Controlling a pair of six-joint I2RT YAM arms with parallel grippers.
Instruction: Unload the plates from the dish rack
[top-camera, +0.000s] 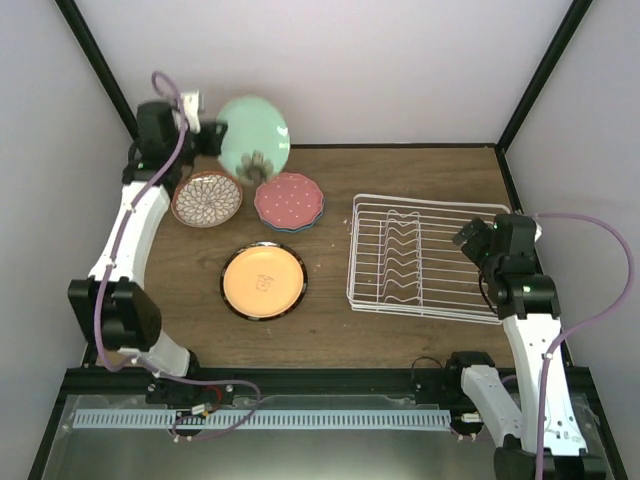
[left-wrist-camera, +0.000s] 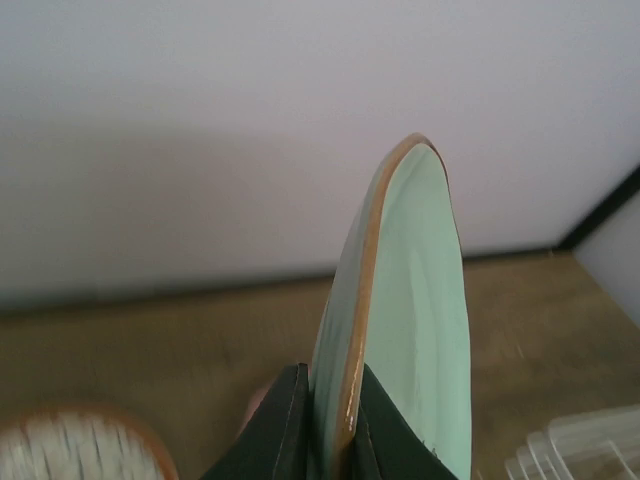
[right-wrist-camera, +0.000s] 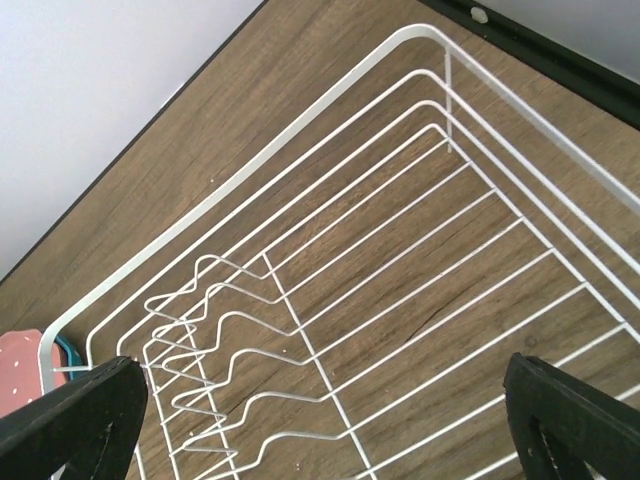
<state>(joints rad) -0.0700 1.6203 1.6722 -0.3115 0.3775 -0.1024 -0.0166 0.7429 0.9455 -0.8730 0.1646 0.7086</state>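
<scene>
Left hand (left-wrist-camera: 332, 425) clamped on the left rim of the pale green plate (left-wrist-camera: 415, 330), which is held on edge above the far-left corner of the tabletop (top-camera: 330, 325). Right hand (right-wrist-camera: 320, 420), fingers wide apart and holding nothing, hangs over the dish rack (top-camera: 430, 201) at right. Petal-patterned plate (top-camera: 207, 198), red-pink dotted plate (top-camera: 289, 200) and tan plate (top-camera: 264, 281) lie flat left of the rack.
</scene>
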